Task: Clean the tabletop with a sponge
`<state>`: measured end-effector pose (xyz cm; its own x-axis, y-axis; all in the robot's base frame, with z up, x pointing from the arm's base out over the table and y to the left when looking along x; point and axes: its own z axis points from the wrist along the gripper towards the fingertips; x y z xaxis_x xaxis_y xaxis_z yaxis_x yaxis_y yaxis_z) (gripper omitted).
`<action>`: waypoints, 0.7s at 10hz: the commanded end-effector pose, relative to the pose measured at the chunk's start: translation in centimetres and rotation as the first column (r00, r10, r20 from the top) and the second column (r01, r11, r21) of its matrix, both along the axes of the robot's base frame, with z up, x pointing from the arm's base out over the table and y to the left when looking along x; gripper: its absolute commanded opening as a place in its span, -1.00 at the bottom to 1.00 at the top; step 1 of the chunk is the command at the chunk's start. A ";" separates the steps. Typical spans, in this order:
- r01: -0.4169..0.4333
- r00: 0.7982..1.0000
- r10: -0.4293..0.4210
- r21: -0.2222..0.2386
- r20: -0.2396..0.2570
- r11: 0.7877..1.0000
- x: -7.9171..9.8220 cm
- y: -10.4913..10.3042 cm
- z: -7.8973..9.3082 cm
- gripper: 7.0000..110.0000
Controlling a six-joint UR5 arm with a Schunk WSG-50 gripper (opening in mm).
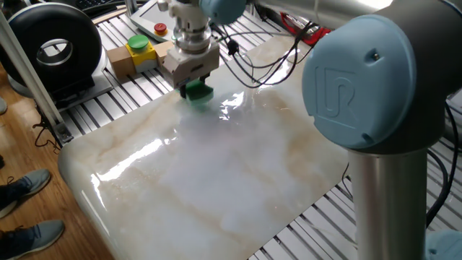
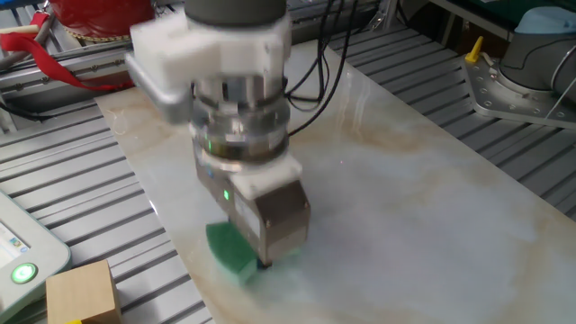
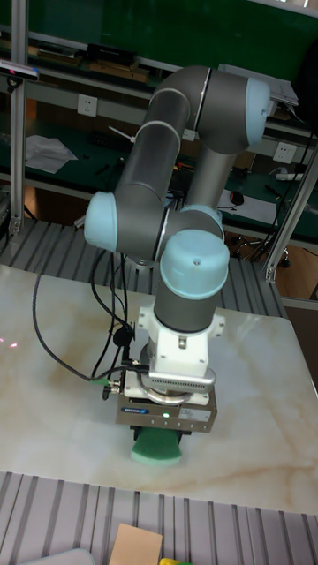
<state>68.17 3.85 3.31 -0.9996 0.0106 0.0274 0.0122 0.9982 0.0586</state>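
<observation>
Tabletop [image 1: 216, 180] mostly bare; sponge [image 1: 197, 92] w/ jaws near far edge.

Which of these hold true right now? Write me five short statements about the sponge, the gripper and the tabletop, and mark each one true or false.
1. The gripper is shut on the sponge. True.
2. The sponge is yellow. False: it is bright green.
3. The sponge is pressed down on the tabletop near one of its edges. True: it sits close to the edge beside the ribbed grey frame.
4. The sponge lies loose in the middle of the tabletop, away from the gripper. False: it is held between the fingers, near the edge.
5. The tabletop is plain black. False: it is glossy white-grey marble with tan veins.
</observation>
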 end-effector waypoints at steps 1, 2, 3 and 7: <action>-0.050 0.997 0.050 -0.005 -0.051 0.999 -2.4 -3.6 4.7 -1.00; -0.085 0.996 0.084 -0.022 -0.033 0.996 -2.6 -5.6 5.3 -1.00; -0.117 0.993 0.117 -0.038 0.003 0.992 -2.1 -7.4 5.3 -1.00; -0.109 0.992 0.110 -0.011 0.060 0.994 -2.3 -9.3 4.9 -1.00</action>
